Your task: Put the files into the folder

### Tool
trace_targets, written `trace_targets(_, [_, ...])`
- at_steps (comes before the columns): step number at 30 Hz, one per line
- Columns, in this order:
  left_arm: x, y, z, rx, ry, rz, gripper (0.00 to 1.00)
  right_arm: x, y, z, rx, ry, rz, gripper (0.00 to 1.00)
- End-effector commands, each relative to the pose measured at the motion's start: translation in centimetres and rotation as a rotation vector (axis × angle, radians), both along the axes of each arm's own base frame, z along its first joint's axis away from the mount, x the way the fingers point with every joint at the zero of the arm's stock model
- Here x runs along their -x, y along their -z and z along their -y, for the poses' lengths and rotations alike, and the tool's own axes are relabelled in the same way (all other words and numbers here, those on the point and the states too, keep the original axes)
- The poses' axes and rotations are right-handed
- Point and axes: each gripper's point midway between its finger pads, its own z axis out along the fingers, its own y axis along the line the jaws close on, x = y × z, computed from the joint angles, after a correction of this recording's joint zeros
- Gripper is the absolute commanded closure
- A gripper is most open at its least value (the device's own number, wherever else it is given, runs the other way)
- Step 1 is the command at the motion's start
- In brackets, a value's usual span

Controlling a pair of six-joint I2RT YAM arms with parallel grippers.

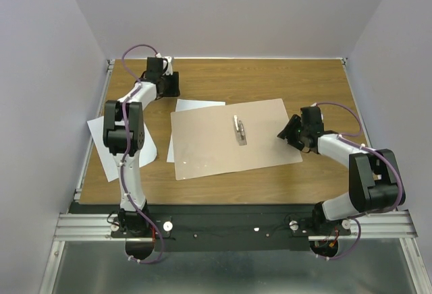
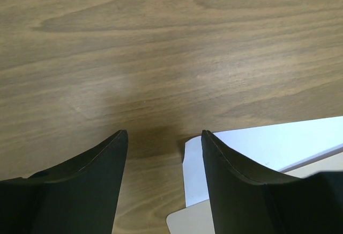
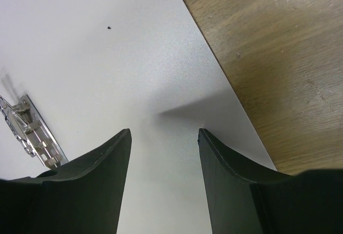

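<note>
Lying open on the brown wooden table (image 1: 270,78), the thin tan cardboard folder (image 1: 209,152) is centred. One white paper sheet (image 1: 196,104) is overlapped by its far-left corner; a second white sheet (image 1: 100,147) is placed leftward. Left gripper (image 2: 163,134) and right gripper (image 3: 163,132) are held spread, empty. Its small metal clip (image 1: 239,131) is exposed.

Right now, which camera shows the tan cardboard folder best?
The top external view: the whole tan cardboard folder lies flat, metal clip at its middle. Right wrist shows only a patch by the clip; left wrist, just a corner.
</note>
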Motion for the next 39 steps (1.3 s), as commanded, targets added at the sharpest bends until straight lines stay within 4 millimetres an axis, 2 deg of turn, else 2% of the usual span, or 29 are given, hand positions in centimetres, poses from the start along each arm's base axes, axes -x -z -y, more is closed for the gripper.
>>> trace_targets(1, [1.9, 4.1, 1.0, -0.024, 0.118, -0.124, 0.34, 7.5, 5.0, 2.0, 0.085, -0.010, -0.295, 0.38])
trace_targets(9, [2.2, 4.9, 2.1, -0.043, 0.123, -0.178, 0.34, 7.4, 4.7, 1.3, 0.055, -0.033, -0.288, 0.38])
trace_targets(10, [2.3, 4.9, 2.3, -0.048, 0.122, -0.183, 0.36, 7.5, 4.7, 1.3, 0.054, -0.034, -0.289, 0.38])
trace_targets(16, [4.0, 5.2, 4.0, -0.077, 0.115, -0.223, 0.42, 7.4, 4.6, 1.1, 0.046, -0.040, -0.282, 0.38])
trace_targets(18, [4.8, 5.7, 3.7, -0.083, 0.095, -0.243, 0.45, 7.4, 4.5, 1.0, 0.038, -0.048, -0.280, 0.38])
trace_targets(21, [5.5, 6.0, 3.5, -0.081, 0.075, -0.262, 0.51, 7.4, 4.5, 0.8, 0.026, -0.055, -0.274, 0.38])
trace_targets(25, [5.9, 6.1, 3.3, -0.089, 0.055, -0.272, 0.67, 7.4, 4.3, 0.5, 0.011, -0.063, -0.264, 0.39])
trace_targets(27, [6.2, 6.4, 3.0, -0.099, 0.045, -0.284, 0.69, 7.4, 4.2, 0.5, 0.010, -0.064, -0.263, 0.39])
trace_targets(28, [6.2, 6.3, 2.9, -0.103, 0.038, -0.282, 0.76, 7.5, 4.2, 0.4, 0.010, -0.066, -0.261, 0.39])
trace_targets(30, [6.5, 6.6, 2.6, -0.111, 0.028, -0.286, 0.82, 7.4, 4.0, 0.4, 0.009, -0.066, -0.254, 0.39])
trace_targets(32, [6.5, 6.4, 2.6, -0.109, 0.025, -0.280, 0.97, 7.3, 4.0, 0.4, 0.006, -0.067, -0.252, 0.39])
trace_targets(33, [6.3, 6.2, 2.6, -0.105, 0.018, -0.275, 1.00, 7.4, 4.0, 0.4, 0.006, -0.069, -0.254, 0.39])
trace_targets(35, [5.8, 5.6, 2.5, -0.106, 0.008, -0.257, 1.00, 7.3, 4.0, 0.4, 0.006, -0.068, -0.254, 0.39])
trace_targets(37, [4.8, 4.0, 2.1, -0.116, -0.038, -0.217, 1.00, 7.4, 4.1, 0.3, 0.001, -0.070, -0.256, 0.39])
trace_targets(39, [3.8, 2.3, 0.5, -0.158, -0.145, -0.168, 1.00, 7.1, 3.8, 0.3, 0.003, -0.076, -0.243, 0.39])
